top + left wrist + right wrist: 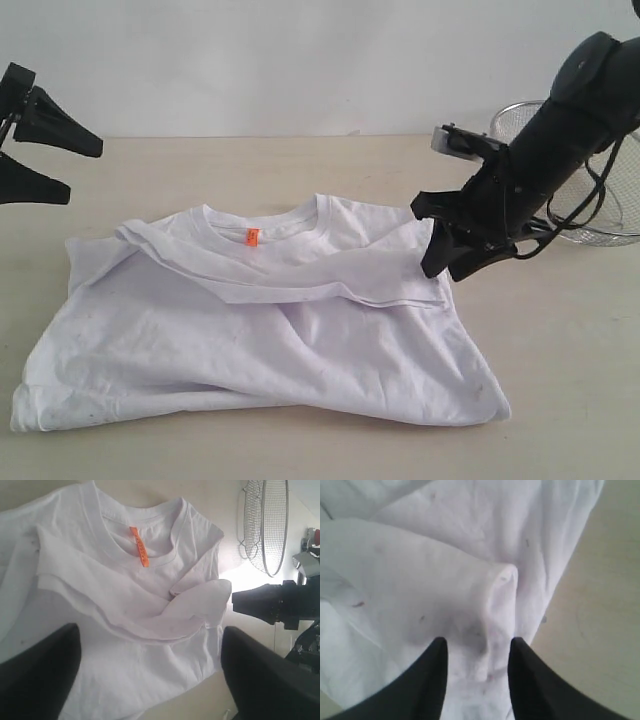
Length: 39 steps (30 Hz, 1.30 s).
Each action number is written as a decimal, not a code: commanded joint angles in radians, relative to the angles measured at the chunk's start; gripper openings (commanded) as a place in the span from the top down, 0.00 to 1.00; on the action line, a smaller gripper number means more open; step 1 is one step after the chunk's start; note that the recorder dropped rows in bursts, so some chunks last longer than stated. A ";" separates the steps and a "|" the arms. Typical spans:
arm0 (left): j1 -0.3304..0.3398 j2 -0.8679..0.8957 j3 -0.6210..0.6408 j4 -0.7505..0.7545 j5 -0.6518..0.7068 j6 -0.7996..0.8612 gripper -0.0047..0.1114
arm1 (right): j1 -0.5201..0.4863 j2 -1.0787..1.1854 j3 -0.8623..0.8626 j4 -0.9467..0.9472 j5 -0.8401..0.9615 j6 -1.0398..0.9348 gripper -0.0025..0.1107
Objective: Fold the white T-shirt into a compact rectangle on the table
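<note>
The white T-shirt [270, 350] lies spread on the desk [570, 380], well apart from the wire-mesh basket [620, 195], which stands toward the desk's back edge. The neckline, with an orange tag [251, 237] inside it, is at the shirt's end toward that same back edge. One sleeve is folded across the body just below the collar, its end toward the basket.

The right pincer [445, 270] hangs between the basket and the shirt, tilted down at the shirt edge nearest the basket. In the right wrist view its jaws stand a little apart, with a raised ridge of white cloth between them. Whether they are actually clamping that fold cannot be told. In the left wrist view the sleeve end curls up off the shirt just beside this pincer's tip.

The left pincer [84, 173] hovers above the desk beyond the side of the shirt farthest from the basket. Its jaws are spread wide and hold nothing.
</note>
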<state>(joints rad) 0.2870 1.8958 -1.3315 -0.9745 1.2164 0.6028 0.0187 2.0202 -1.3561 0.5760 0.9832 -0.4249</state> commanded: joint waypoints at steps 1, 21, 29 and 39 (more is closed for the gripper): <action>-0.006 -0.017 0.018 0.007 0.005 -0.009 0.34 | -0.009 0.000 0.059 0.053 -0.042 -0.077 0.68; -0.006 -0.019 0.052 0.005 -0.005 -0.009 0.34 | -0.009 0.035 0.055 0.230 -0.045 -0.137 0.98; -0.006 -0.019 0.052 0.007 -0.007 -0.009 0.34 | -0.009 0.035 -0.050 0.230 -0.083 -0.038 0.98; -0.006 -0.019 0.052 0.007 -0.009 -0.009 0.34 | -0.009 0.039 -0.052 0.222 -0.219 0.058 0.98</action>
<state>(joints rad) 0.2870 1.8886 -1.2832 -0.9684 1.2125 0.6028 0.0187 2.0565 -1.4029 0.7990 0.8091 -0.4006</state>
